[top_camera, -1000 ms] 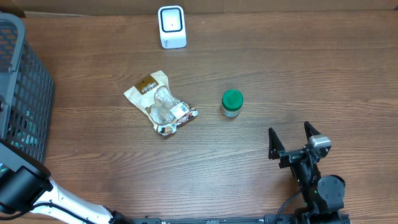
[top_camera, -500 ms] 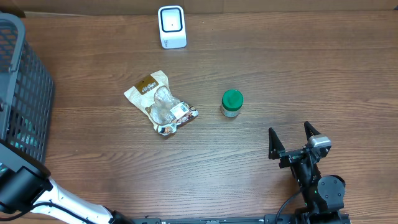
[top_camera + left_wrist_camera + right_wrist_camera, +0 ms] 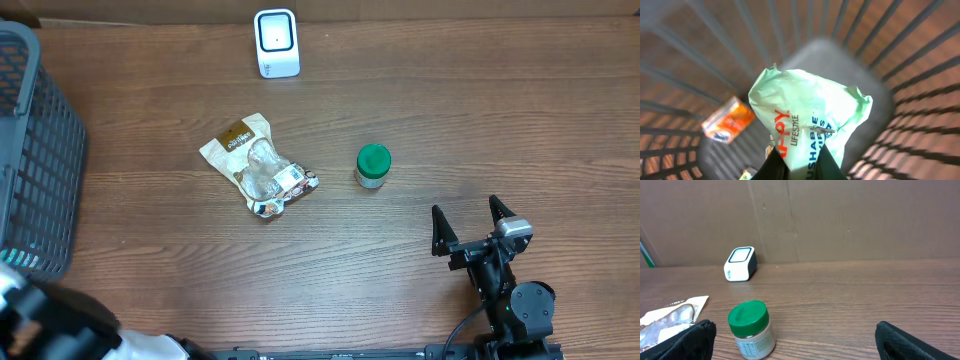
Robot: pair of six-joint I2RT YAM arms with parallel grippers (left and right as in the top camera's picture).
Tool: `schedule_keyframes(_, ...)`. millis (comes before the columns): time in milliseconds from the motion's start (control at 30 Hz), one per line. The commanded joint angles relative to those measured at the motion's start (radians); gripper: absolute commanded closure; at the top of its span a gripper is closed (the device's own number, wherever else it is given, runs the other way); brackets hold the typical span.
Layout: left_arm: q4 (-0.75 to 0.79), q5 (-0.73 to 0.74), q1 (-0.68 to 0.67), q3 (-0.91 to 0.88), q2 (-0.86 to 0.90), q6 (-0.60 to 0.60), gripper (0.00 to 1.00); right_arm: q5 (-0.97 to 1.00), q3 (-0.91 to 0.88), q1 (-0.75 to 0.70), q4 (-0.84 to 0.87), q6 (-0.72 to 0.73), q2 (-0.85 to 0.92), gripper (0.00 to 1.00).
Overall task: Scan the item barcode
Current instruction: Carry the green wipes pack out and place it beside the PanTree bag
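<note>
Pinching pale green Lifestyle pouch [image 3: 810, 105] in closed left gripper [image 3: 799, 156] above basket [image 3: 850, 55] floor, long axis pointing straight out from jaws; with right gripper [image 3: 467, 212] spread wide, empty.

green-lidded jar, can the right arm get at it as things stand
Probably yes. The right gripper is open and empty, and the green-lidded jar stands upright on the table ahead of it, with nothing between them; the snack pouch lies off to the side.

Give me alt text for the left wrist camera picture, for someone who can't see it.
The left claw grips a pale green pack with printed lettering over the floor of the dark wire basket. An orange packet lies on that floor.
</note>
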Motion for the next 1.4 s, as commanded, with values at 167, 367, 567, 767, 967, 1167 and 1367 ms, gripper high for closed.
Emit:
schedule_keyframes(167, -0.019, 0.412, -0.075, 0.039, -0.332, -0.23, 0.96, -0.005, -0.011, 0.002, 0.002, 0.006, -0.011, 0.0)
schedule_keyframes(367, -0.235, 0.397, -0.357, 0.035, -0.394, -0.155, 0.96, -0.005, -0.011, 0.002, 0.002, 0.006, -0.011, 0.0)
schedule_keyframes(567, -0.332, 0.266, -0.618, -0.095, -0.333, -0.184, 0.96, -0.005, -0.011, 0.002, 0.002, 0.006, -0.011, 0.0)
schedule_keyframes(767, -0.23, 0.154, -0.756, -0.344, -0.24, -0.262, 0.96, -0.005, -0.011, 0.002, 0.002, 0.006, -0.011, 0.0)
schedule_keyframes(967, -0.066, 0.05, -0.827, -0.538, -0.089, -0.332, 0.96, -0.005, -0.011, 0.002, 0.002, 0.006, -0.011, 0.0)
schedule_keyframes(1167, -0.005, -0.021, -0.827, -0.558, 0.059, -0.345, 0.96, -0.005, -0.011, 0.002, 0.002, 0.006, -0.011, 0.0)
schedule_keyframes(1367, 0.035, -0.076, -0.827, -0.558, 0.148, -0.346, 0.96, -0.005, -0.011, 0.002, 0.002, 0.006, -0.011, 0.0)
